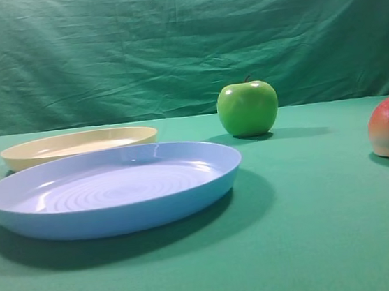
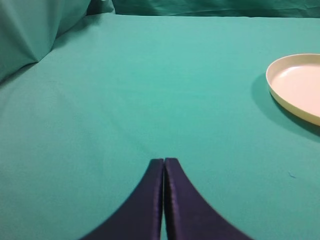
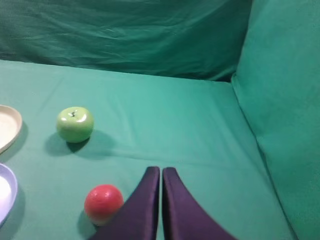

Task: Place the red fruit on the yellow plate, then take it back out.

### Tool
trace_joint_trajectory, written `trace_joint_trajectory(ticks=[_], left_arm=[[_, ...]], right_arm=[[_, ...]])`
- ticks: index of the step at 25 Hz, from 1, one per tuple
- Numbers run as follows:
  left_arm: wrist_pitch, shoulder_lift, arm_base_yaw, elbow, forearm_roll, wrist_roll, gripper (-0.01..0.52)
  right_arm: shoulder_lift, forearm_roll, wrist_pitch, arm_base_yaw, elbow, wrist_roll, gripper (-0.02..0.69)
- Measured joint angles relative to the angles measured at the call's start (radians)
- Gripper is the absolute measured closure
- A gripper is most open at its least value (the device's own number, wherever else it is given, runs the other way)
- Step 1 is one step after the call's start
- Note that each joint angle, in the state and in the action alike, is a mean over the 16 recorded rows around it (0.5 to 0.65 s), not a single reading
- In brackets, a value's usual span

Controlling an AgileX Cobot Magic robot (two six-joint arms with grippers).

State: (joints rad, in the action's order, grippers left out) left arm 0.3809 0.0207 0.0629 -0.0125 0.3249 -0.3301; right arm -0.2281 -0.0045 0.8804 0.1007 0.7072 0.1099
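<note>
- Red fruit (image 3: 103, 203) sits on cloth, right of green apple (image 3: 74, 124), untouched.
- Yellow plate (image 1: 20, 155) left of apple, behind blue plate (image 1: 118, 217), empty.
- Our right gripper (image 3: 161, 172) & left gripper (image 2: 164, 162): jaws pressed together, nothing held; we judge pickup not begun.

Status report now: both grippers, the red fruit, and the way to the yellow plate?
Left gripper shut, empty. Right gripper shut, empty, beside red fruit. Fruit on cloth, yellow plate empty. Green apple and blue plate between them.
</note>
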Motion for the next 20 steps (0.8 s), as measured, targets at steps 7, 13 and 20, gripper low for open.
trace_joint_trajectory(ticks=[7,13,20], left_arm=[[0.000,0.000,0.000,0.000,0.000,0.000,0.514],[0.000,0.000,0.000,0.000,0.000,0.000,0.514],[0.000,0.000,0.000,0.000,0.000,0.000,0.514]], right_arm=[[0.112,0.006,-0.242,-0.056,-0.269,-0.002,0.665],[0.194,0.012,-0.456,-0.060,-0.520,-0.002,0.665],[0.234,0.025,-0.551,-0.060,-0.694,-0.004,0.665]])
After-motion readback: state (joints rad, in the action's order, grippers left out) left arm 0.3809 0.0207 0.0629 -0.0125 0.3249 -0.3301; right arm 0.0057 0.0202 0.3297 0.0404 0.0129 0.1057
